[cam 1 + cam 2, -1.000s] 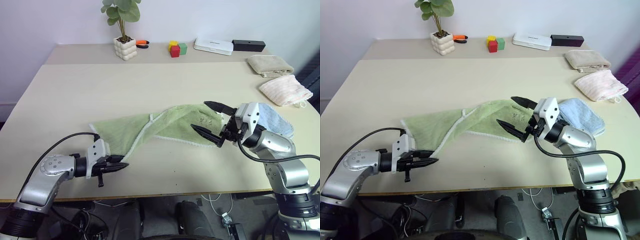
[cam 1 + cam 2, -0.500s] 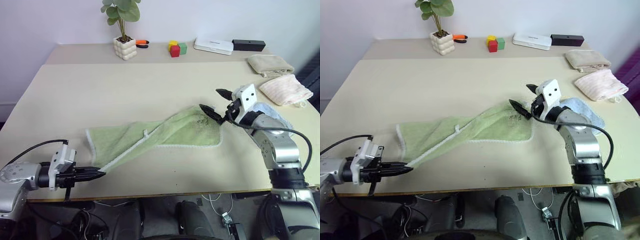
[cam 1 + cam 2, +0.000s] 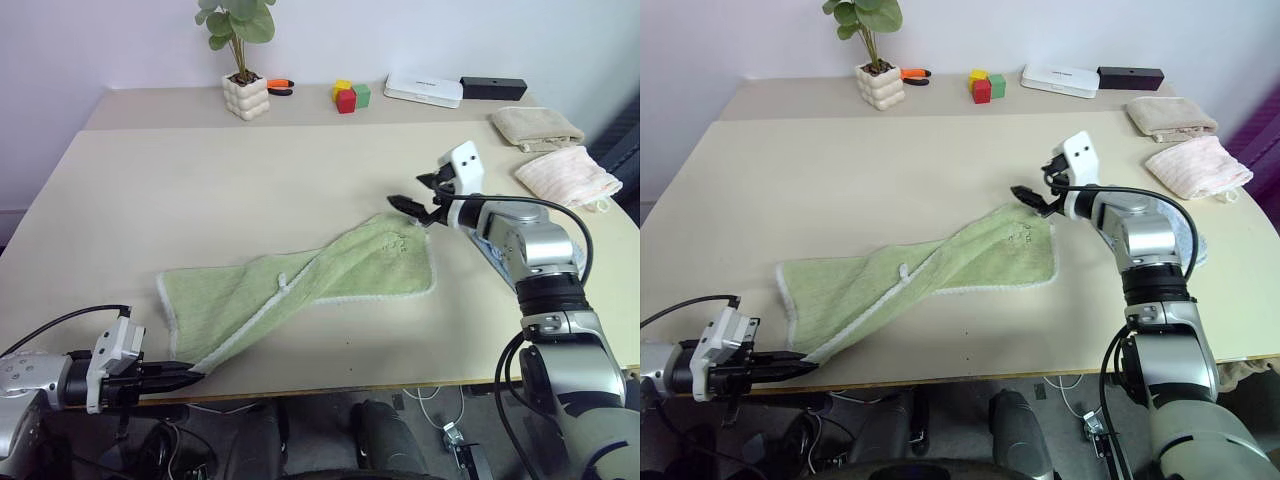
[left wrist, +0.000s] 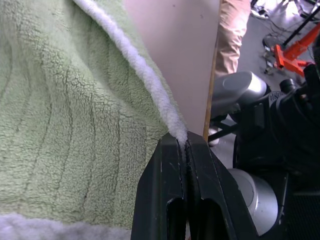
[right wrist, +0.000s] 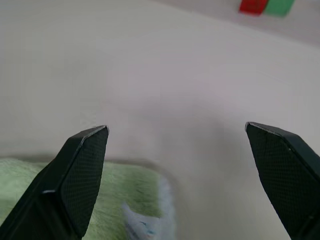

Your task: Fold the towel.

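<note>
At the tabletop's (image 3: 150, 200) near edge, toward its left corner, the left hand (image 3: 192, 370) is clamped on the towel's (image 3: 300, 290) whitish-edged corner. The towel lies stretched in a twisted band from there toward the middle right. Just past its far right corner the right hand (image 3: 410, 198) hovers, fingers wide apart, holding nothing.
</note>
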